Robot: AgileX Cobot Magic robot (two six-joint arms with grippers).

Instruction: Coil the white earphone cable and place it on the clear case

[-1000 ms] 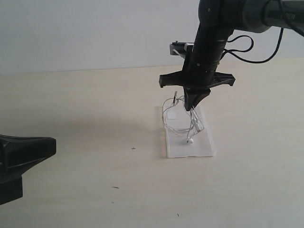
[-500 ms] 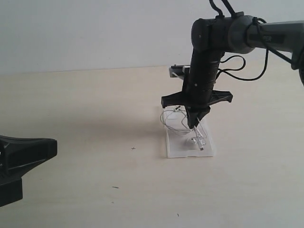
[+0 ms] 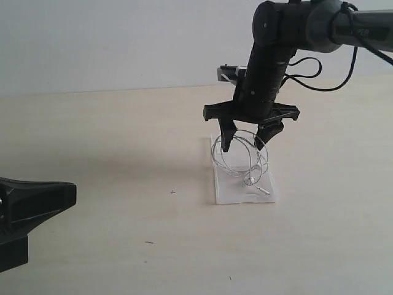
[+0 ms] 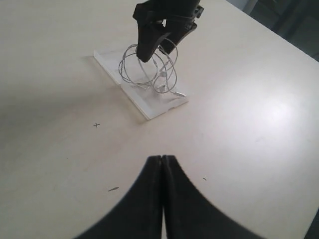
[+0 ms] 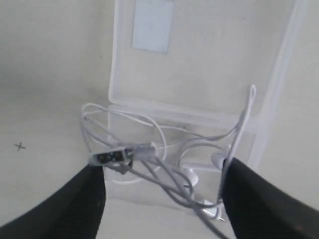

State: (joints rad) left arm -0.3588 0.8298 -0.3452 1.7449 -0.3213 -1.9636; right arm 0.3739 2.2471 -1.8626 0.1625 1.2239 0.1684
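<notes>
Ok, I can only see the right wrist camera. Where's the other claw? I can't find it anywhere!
Observer: The left claw is well away from the clear case, low at the left edge of the exterior view.
Operator: Is it open?
Observer: No. The left wrist view shows its fingers pressed together with nothing between them.
Operator: And is the cable lying flat on the case?
Observer: Not flat. From the side, the white earphone cable stands up off the case in loops, between the spread fingers of the right claw.
</notes>
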